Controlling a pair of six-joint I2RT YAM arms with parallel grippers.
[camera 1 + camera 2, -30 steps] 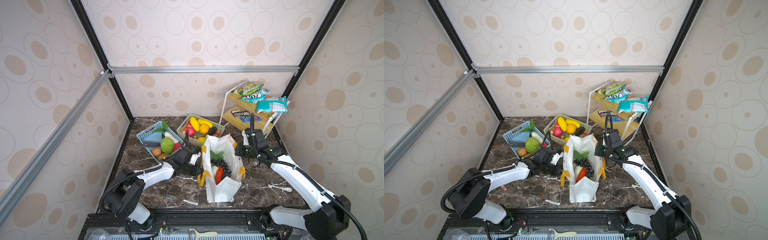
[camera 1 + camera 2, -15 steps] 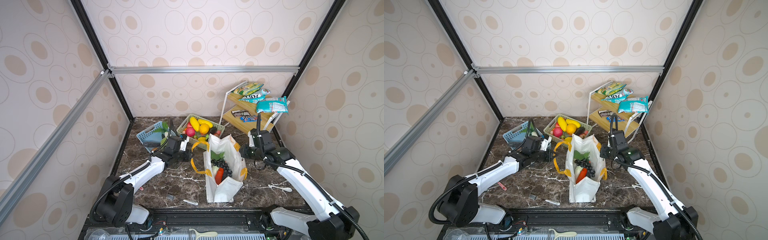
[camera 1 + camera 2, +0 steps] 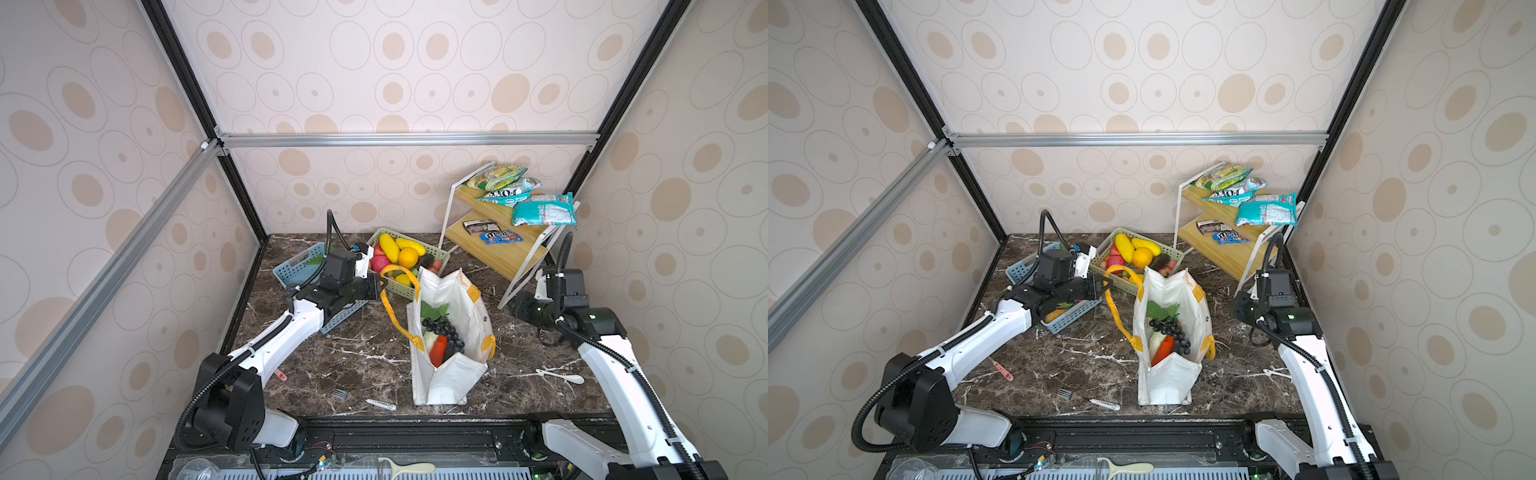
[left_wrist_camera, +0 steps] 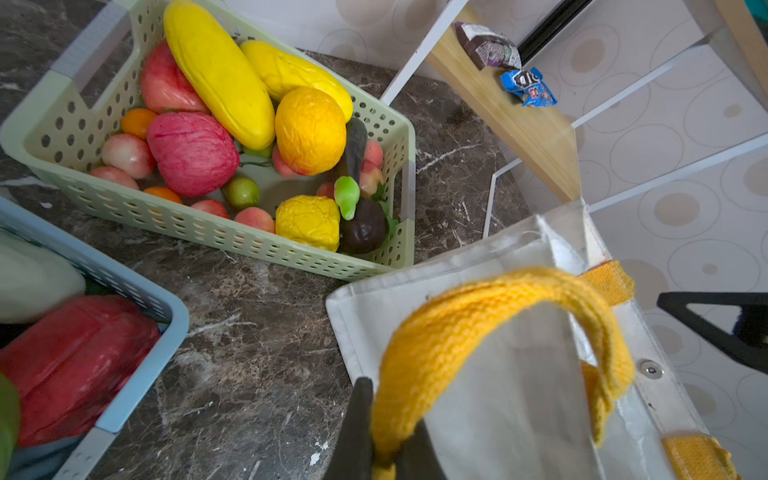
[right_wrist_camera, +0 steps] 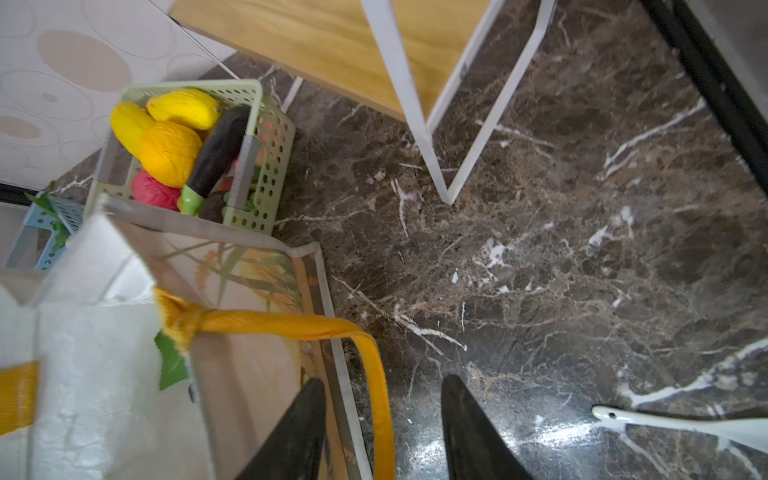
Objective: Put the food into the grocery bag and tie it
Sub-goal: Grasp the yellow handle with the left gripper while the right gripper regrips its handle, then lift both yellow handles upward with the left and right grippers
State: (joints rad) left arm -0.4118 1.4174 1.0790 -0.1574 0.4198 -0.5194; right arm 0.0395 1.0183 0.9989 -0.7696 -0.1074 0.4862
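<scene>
- Left gripper (image 4: 384,451) is clenched on the yellow woven handle (image 4: 478,307), which arches in a thick braided loop from its tips to the grocery bag (image 3: 440,382). A second ago it sat low against the bag's side. It has since risen and drawn back toward the baskets, pulling the strap out.
- Right gripper (image 5: 382,380) is released, its black tapered fingers standing apart with the second handle (image 5: 291,324) drooping slack between them. A second ago it was up against the bag's rim, and it has since backed away.
- The bag stands upright between the two grippers with its mouth open. It is stiff white canvas with a round metal snap (image 4: 650,369) near the rim.
- Inside lie beaded dark grapes (image 3: 444,332), a glossy red-orange pepper (image 3: 438,351), a flat green leaf (image 3: 432,311) and a pale cabbage (image 3: 428,343).
- Beyond the left gripper's tips sits a pale green perforated basket (image 4: 249,245) of smooth and wrinkled fruit. A blue lattice basket (image 3: 297,266) lies under its wrist.
- A glossy white spoon (image 5: 685,424) lies on the veined brown marble (image 3: 353,357) beside the right gripper.
</scene>
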